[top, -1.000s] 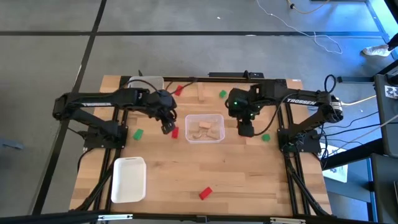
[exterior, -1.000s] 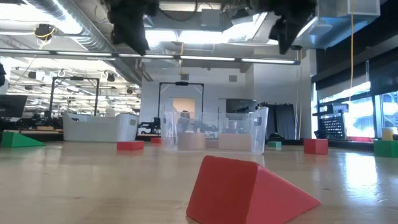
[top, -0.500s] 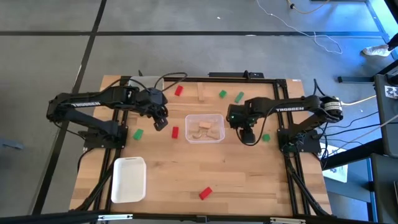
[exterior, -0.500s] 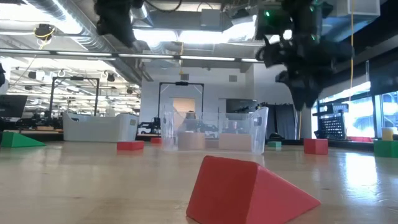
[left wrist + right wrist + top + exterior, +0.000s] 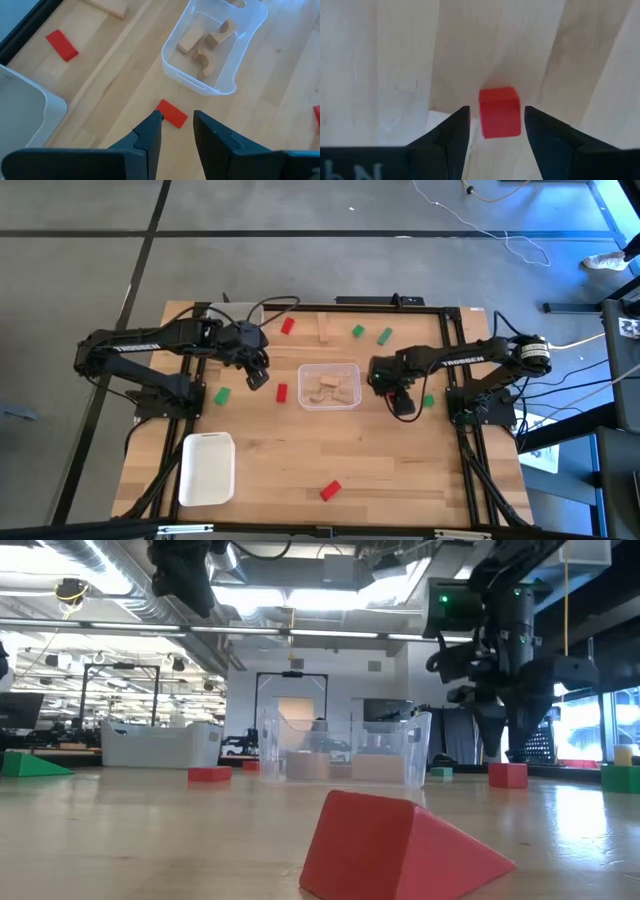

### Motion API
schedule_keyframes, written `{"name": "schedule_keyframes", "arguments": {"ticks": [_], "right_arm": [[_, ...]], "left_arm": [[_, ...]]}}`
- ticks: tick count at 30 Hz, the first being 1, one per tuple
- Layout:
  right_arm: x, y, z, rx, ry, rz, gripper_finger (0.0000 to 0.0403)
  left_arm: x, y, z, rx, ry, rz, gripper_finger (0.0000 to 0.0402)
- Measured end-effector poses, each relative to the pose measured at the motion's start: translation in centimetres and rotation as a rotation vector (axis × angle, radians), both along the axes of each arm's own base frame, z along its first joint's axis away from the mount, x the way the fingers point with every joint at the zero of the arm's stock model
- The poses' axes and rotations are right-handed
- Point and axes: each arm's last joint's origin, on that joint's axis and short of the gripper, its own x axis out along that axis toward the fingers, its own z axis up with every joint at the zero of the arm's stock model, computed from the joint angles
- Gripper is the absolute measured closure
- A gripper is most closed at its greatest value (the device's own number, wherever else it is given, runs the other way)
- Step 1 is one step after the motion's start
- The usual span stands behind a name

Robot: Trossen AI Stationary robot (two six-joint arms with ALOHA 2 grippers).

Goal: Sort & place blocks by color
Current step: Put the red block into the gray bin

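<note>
The right gripper [image 5: 492,122], fingers apart, straddles a red cube [image 5: 499,112] on the table beside the clear tray [image 5: 305,370]. You can expect it light, rigid, smooth-faced; pinch its flat sides. The left gripper [image 5: 174,127] hangs parted, empty, above a red block [image 5: 172,112].

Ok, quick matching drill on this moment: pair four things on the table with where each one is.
1. red cube
2. clear tray
3. white tray
4. red wedge

a. near the table's front edge, apart from the trays
b. between the open fingers of the right gripper
c. holds light-wood blocks
d. front left, nothing in it

Pairs: 1-b, 2-c, 3-d, 4-a
</note>
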Motion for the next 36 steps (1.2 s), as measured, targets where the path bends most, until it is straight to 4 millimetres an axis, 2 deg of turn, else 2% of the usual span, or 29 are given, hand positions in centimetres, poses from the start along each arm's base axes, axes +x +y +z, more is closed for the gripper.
{"name": "schedule_keyframes", "arguments": {"ticks": [22, 31, 36], "right_arm": [[-1.1, 0.1, -2.8, -0.003, -0.037, 0.010, 0.0217], [-1.2, 0.1, -3.4, -0.011, -0.073, 0.000, 0.0273], [-0.7, 0.0, -3.0, -0.028, -0.095, -0.093, 0.0273]], "left_arm": [[-0.2, -0.1, -0.2, -0.027, 0.030, -0.018, 0.0296], [-0.4, -0.2, -0.3, -0.032, 0.055, -0.015, 0.0296], [-0.4, -0.2, -0.3, -0.032, 0.055, -0.015, 0.0296]]}}
